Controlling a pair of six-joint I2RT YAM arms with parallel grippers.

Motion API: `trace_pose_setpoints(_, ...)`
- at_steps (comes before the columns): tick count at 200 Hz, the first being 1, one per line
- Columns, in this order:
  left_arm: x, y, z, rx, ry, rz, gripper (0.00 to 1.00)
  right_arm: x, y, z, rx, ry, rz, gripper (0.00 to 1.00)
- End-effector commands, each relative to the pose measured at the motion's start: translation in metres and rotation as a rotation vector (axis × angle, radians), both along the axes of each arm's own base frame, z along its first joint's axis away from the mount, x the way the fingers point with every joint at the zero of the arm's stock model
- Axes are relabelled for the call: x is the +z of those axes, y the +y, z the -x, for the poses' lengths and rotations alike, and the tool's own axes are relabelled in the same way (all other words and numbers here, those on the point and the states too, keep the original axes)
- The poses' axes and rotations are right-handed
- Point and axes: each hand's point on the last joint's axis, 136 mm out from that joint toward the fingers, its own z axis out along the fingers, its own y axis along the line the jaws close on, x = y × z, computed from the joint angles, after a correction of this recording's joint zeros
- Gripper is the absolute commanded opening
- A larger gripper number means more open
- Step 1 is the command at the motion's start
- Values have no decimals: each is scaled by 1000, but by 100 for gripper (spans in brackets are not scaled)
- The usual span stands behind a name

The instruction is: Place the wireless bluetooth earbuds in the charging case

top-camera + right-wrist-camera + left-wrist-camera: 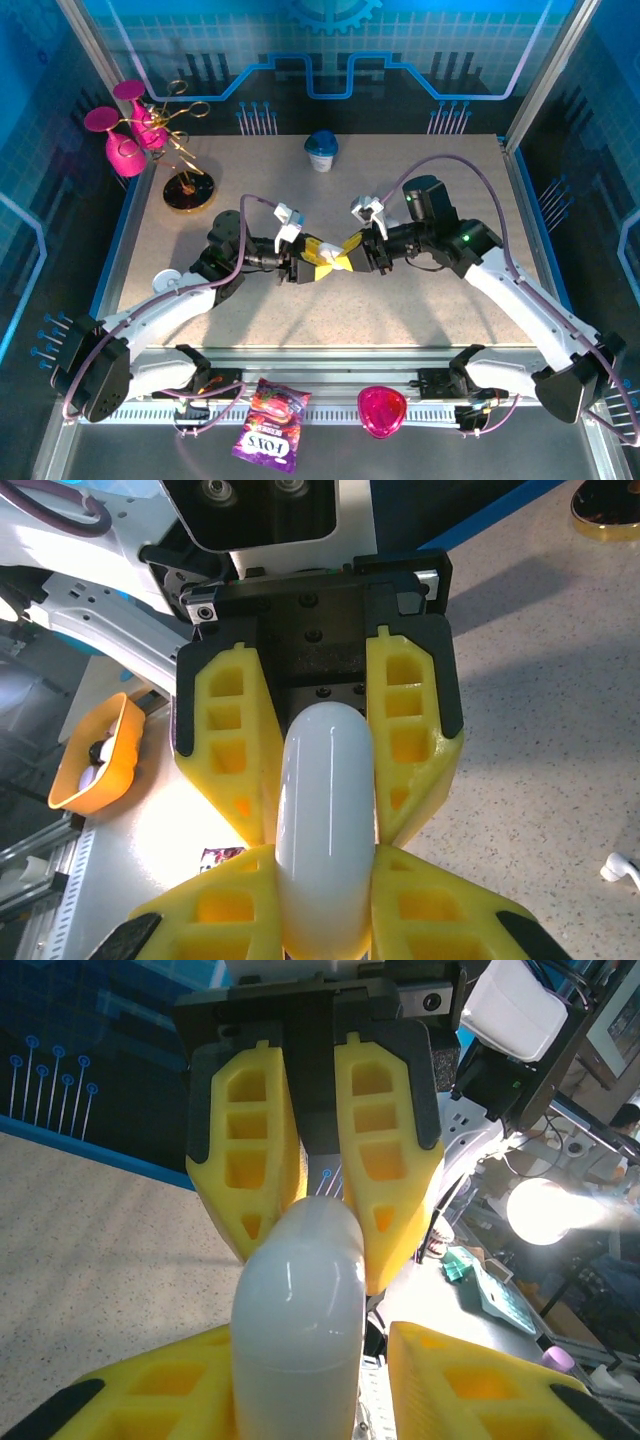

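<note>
The right gripper [325, 875] is clamped on one end of the charging case [325, 790]. The left gripper [300, 1345] meets it head-on from the other end. Its yellow fingers [225, 730] sit part open around both flanks of the same case, so the case looks gripped from one end only. The right gripper alone holds it in the air over the middle of the table [330, 320].

The case is a smooth, glossy white pebble. I'd judge it a hard shell, light and slippery, the kind of shape that squirts out of a pinch taken too near a rounded end. The broad sides are the place to hold it, and that is where the right gripper's fingers bear. It looks shut: I see no raised lid and nothing of its inside, so I can't tell whether anything is already in it.

One earbud [620, 868] lies on the table, well apart from the case, at the edge of the right wrist view. It is tiny and white with a short stem. I'd expect it to be featherlight, hard and slick, quick to flick away. A gentle pinch across the body would suit it better than one on the stem tip.

Further out in that view, an orange tub [95, 755] holds a small white-and-dark thing I can't identify. A blue-and-white cup [321, 152] stands near the far edge of the table, its contents hidden.
</note>
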Motion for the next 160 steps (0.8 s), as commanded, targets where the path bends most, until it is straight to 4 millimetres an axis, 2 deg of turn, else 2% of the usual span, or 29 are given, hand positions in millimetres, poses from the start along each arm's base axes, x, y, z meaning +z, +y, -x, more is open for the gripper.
trace_pose_setpoints(1, 7, 1, 11, -40, -63, 22, 36, 8, 3, 1, 5, 17, -6, 4)
trace_pose_setpoints(10, 6, 1, 11, -36, -62, 21, 39, 6, 3, 0, 5, 24, -1, 4)
trace_pose_setpoints(19, 7, 1, 10, -32, -65, 23, 49, 5, 3, 0, 4, 30, 4, 4)
trace_pose_setpoints(37, 6, 1, 10, -28, -68, 22, 50, 2, 3, 0, 4, 43, 12, 4)
trace_pose_setpoints(73, 7, 2, 10, -23, -88, 28, 40, -1, 3, -1, 0, 61, 20, 6)
trace_pose_setpoints(111, 6, 2, 11, -21, -109, 30, 16, -2, 2, -1, -5, 65, 28, 10)
trace_pose_setpoints(119, 6, 2, 10, -19, -117, 31, 13, -2, 2, -2, -9, 63, 31, 15)
trace_pose_setpoints(139, 4, 3, 15, -37, -169, 46, 8, 0, -1, -7, -48, 11, 33, 43)
trace_pose_setpoints(160, 6, 4, 22, -46, -232, 81, 6, -1, -8, -23, -157, -46, 65, 54)
